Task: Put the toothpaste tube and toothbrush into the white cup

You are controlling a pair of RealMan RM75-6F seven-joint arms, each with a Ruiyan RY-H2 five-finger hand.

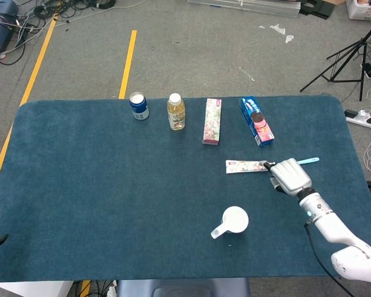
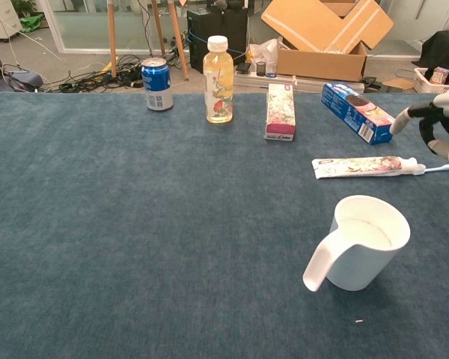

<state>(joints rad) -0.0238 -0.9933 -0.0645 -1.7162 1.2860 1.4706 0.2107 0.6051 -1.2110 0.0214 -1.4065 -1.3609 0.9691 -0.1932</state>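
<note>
Looking along the blue worktop (image 1: 99, 204) from its left side, we found a blue can (image 1: 138, 105) standing upright near the far edge, and just to its right a bottle (image 1: 176, 111) of yellowish drink with a white cap. Further right lay a flowered carton (image 1: 212, 120), and beyond it a blue biscuit box (image 1: 256, 120), both near the far edge and apart from each other. Nearer to us than that row, the toothpaste tube (image 1: 248, 166) lay flat on the worktop with its cap end pointing right. Closer still and slightly left of the tube's cap, the white cup (image 1: 234, 219) stood upright, its handle turned toward the near left, and we saw nothing inside it. At the tube's right end was the right robot hand (image 1: 290, 176); in the chest view it was raised above the worktop with its fingers (image 2: 434, 123) curled but apart, holding nothing and clear of the tube. The toothbrush (image 1: 308, 161) lay on the worktop just beyond the tube's cap, its light blue handle (image 2: 446, 168) reaching out to the right. We could see the left robot hand only at the far left edge of the head view.
</note>
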